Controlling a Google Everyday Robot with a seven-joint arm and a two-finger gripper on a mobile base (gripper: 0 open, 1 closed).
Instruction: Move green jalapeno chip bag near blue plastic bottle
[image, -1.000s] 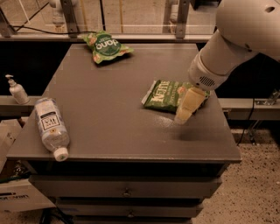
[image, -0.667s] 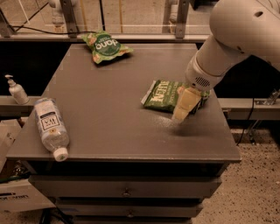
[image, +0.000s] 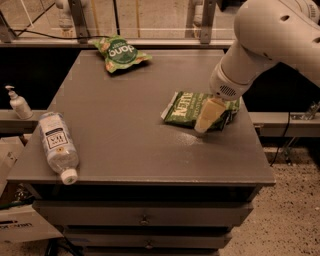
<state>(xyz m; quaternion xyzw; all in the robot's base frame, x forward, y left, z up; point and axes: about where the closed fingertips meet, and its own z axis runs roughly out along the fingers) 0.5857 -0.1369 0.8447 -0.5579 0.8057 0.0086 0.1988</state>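
Tool (image: 204, 124) leftward, at one chip bag (image: 186, 107)

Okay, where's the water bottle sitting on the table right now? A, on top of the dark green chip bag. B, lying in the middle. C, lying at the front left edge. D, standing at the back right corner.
C: the blue plastic bottle lies on its side at the front left edge of the table, far from the green jalapeno chip bag, where the tool is, on the right.
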